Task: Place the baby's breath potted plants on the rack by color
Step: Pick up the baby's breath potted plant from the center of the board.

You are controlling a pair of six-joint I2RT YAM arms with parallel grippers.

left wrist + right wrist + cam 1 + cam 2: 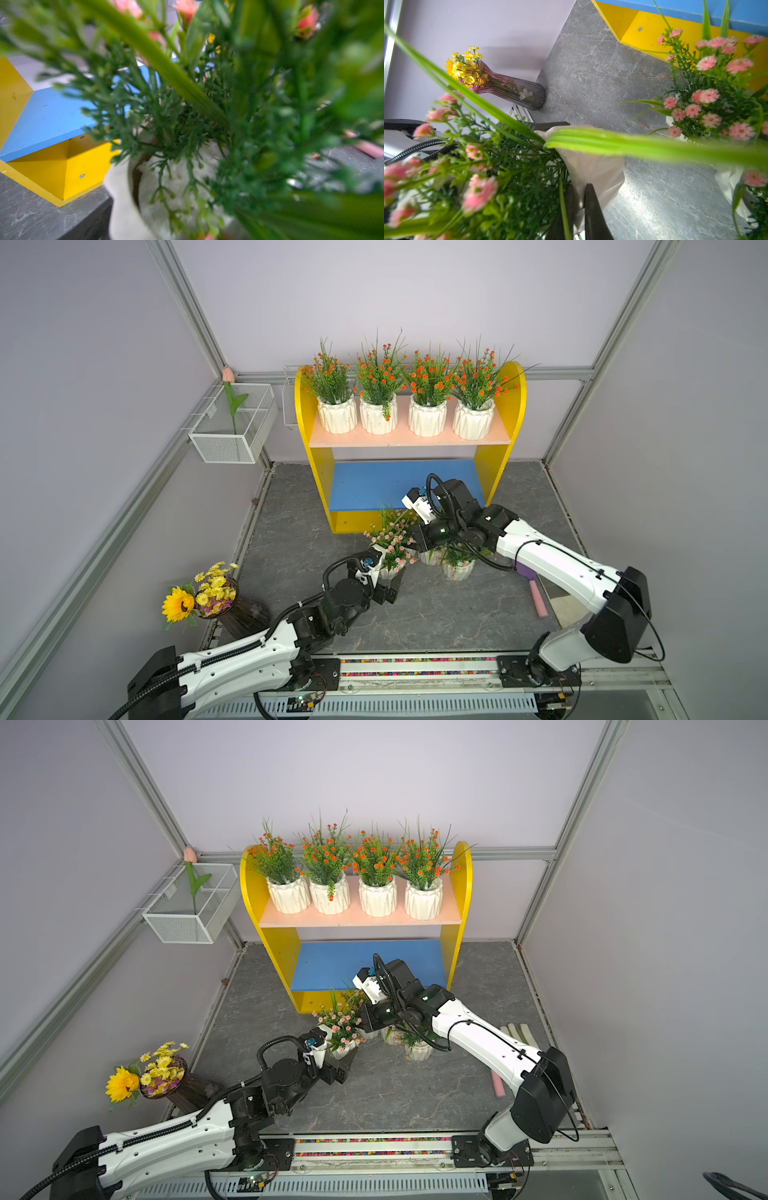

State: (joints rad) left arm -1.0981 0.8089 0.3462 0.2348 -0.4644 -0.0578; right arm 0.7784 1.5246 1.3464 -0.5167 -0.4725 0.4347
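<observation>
Just before the rack (509,414), the right pincer (580,205) pinches a tilted pink-bloomed pot (388,572) by its rim; the left pincer (387,585) stands spread about its base, probably to take over. Orange plants (380,373) fill the pink board (407,438), leaving the blue board (374,485) for pinks.

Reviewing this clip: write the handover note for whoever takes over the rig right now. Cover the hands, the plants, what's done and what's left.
Right hand: shut on the rim of a white ribbed pot of pink-bloomed sprigs, in front of the yellow-sided two-tier rack.
Left hand: jaws wide either side of that pot; whether it grips cannot be told.
Done: four white ribbed pots with orange blooms stand in a row on the pale pink upper board.
To do: the blue lower board is bare. The held pot and the other pink-bloomed pots, clustered on the grey marbled tabletop, probably go there.
</observation>
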